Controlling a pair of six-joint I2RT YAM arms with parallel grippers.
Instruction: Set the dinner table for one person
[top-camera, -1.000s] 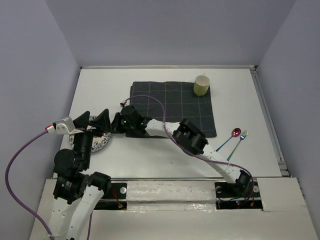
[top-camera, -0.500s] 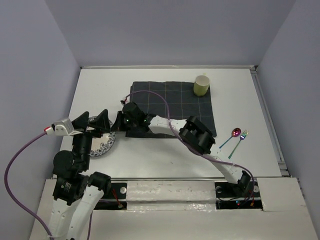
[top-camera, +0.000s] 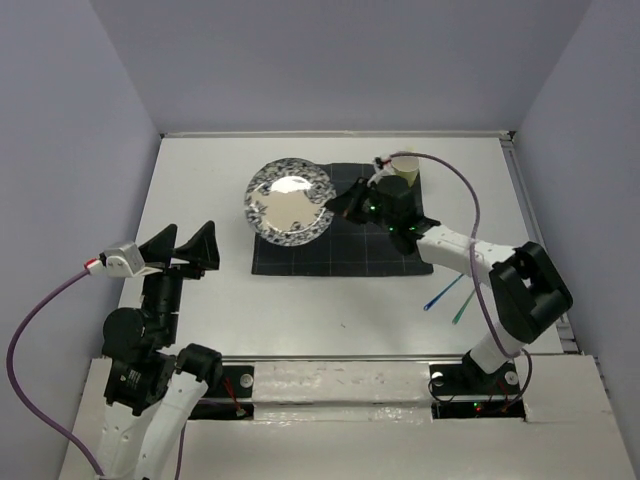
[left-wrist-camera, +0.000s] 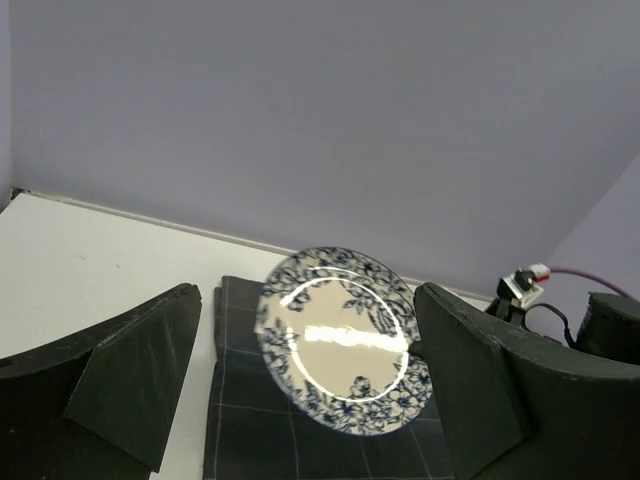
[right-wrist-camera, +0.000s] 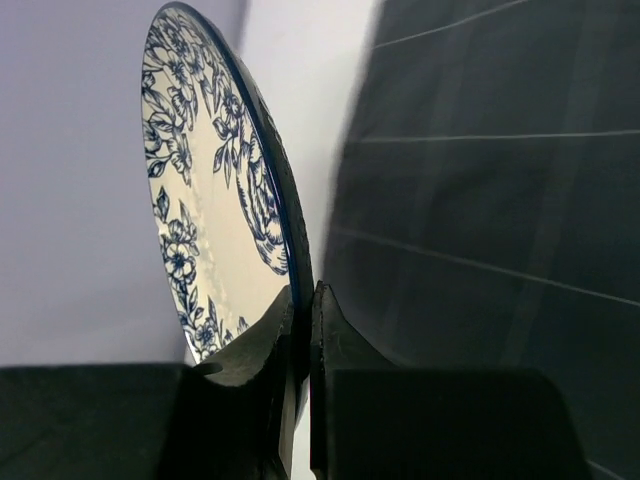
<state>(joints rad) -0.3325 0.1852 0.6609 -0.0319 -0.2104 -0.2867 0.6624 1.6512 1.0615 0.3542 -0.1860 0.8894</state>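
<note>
One white table (top-camera: 200, 180) carries the whole setting, and the main hazard there is a hard landing: a plate let go from the air would strike it or roll off toward the edge.

Next in size, the dark cloth (top-camera: 340, 250) lies mid-table. It is loose fabric, so a rim dragged across it could bunch it up and shove whatever rests on it.

All of the plate (top-camera: 290, 200) hangs from a single hold. It looks lifted and is tipped only mildly, though it shows almost on edge in the wrist view, over the cloth's far left corner and partly past it. The right gripper (right-wrist-camera: 300, 300) is pressed together on a thin slice of rim, with the plate's weight hanging out beyond the fingers. On glazed ware that grip could slip or let the plate swivel. Lowered while tipped like this, it would meet the cloth edge-first and clatter flat.

Back near its base, the left gripper (top-camera: 190, 235) is spread wide, holding nothing, well apart from the plate, so it offers no support.

Smaller, the cup (top-camera: 403, 168) stands on the cloth's far right corner, just beside the right arm's wrist. A sweep of that arm could topple it.

Smallest, the cutlery (top-camera: 440, 296) lies on bare table right of the cloth, close under the right forearm, which could nudge it.
</note>
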